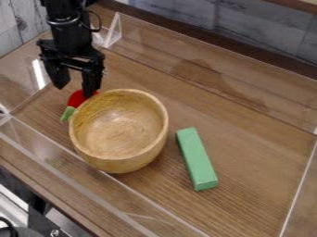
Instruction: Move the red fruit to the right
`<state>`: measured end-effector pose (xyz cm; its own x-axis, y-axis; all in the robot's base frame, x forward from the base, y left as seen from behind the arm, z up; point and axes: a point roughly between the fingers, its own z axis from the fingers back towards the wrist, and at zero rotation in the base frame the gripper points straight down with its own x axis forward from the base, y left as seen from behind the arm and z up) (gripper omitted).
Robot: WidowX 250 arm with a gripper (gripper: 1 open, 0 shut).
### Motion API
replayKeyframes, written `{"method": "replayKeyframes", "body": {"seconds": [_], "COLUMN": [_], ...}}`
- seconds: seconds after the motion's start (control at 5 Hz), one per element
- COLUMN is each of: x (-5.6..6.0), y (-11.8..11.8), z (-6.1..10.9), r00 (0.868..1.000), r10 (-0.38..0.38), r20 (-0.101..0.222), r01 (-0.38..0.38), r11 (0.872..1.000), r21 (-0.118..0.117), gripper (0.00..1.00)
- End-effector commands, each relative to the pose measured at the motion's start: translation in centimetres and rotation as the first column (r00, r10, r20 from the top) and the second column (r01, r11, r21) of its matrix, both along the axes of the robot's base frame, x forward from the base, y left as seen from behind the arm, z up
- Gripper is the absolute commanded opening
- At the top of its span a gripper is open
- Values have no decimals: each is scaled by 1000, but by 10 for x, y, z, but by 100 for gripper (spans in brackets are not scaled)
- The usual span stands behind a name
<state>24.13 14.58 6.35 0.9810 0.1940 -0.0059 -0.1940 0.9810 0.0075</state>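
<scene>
hand: black two-fingered hand [74,77] is seen at upper left, pointed straight down, fingers spread wide, nothing held between them
red fruit: red fruit [80,98] is found on the desk [235,83], at the left of the scene, touching or just beside the outer left wall of the wooden bowl [119,130]; green leafy end [67,114] is pointed toward the lower left
key relation: fruit is placed directly below the hand, slightly toward the near side; its top is partly covered by the right finger, so contact cannot be told
long axis: fruit is laid roughly from upper right (red body) to lower left (leaf end); finger line is judged to run across the body, not confirmed
bowl: empty, sat right of the fruit, blocking a straight slide to the right
green block: long green block [195,157] is laid well apart, right of the bowl
step judged: approach for the grasp, fruit not yet pinched
next move judged: short descent and closing are needed, then a lift over or around the bowl
risk: fruit could be squeezed against the bowl wall
</scene>
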Motion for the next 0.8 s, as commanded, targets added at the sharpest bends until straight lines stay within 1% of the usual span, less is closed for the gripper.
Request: {"method": "replayKeyframes", "body": {"seconds": [0.0, 0.2, 0.6], "x": [14, 21, 17], "y": [13, 18, 26], "z": [-8, -27, -17], "r00": [998, 994, 993], "r10": [-45, -100, -107], "r20": [50, 53, 48], "r01": [44, 98, 106], "r11": [999, 995, 994], "r21": [27, 31, 9], "gripper": [100, 100, 100]}}
